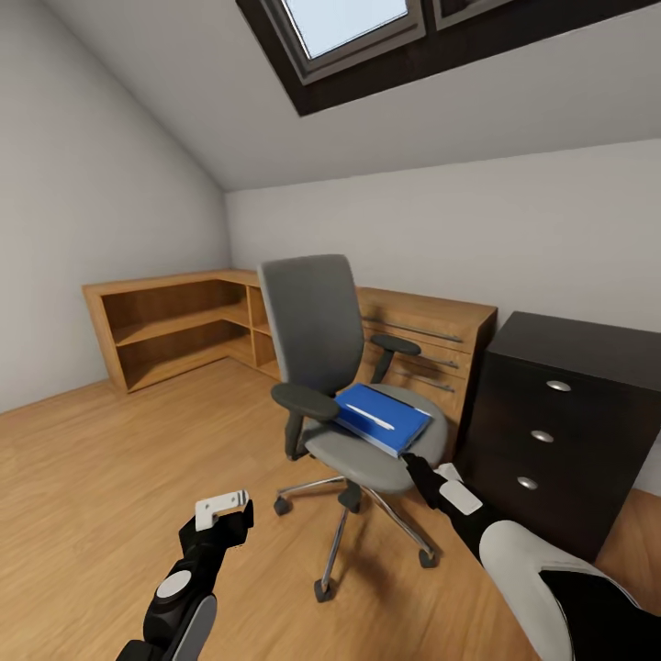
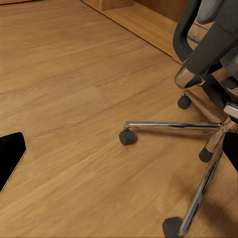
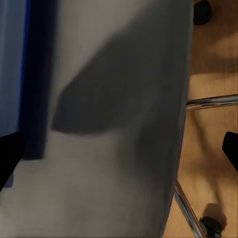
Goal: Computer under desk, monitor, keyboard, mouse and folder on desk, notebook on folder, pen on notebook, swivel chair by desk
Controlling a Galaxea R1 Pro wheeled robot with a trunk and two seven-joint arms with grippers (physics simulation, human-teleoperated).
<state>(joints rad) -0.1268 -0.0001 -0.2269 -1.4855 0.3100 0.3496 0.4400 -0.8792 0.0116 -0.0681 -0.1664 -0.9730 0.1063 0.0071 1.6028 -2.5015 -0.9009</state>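
Observation:
The grey swivel chair (image 1: 317,340) stands mid-room on its chrome wheeled base (image 2: 198,126). On its seat (image 3: 114,148) lies a flat blue folder (image 1: 390,424) with a white pen (image 1: 370,418) on top; I cannot tell whether a notebook is in that stack. My right gripper (image 1: 410,462) is open at the seat's front edge, just short of the folder's near corner (image 3: 20,74), with nothing between its fingers. Low over the floor, left of the chair base, my left gripper (image 1: 229,510) is open and holds nothing.
A low wooden shelf unit (image 1: 174,330) runs along the far left corner. A wooden drawer unit (image 1: 436,335) stands behind the chair, and a dark chest of drawers (image 1: 560,413) is close on the right. Bare wood floor (image 2: 74,99) spreads to the left.

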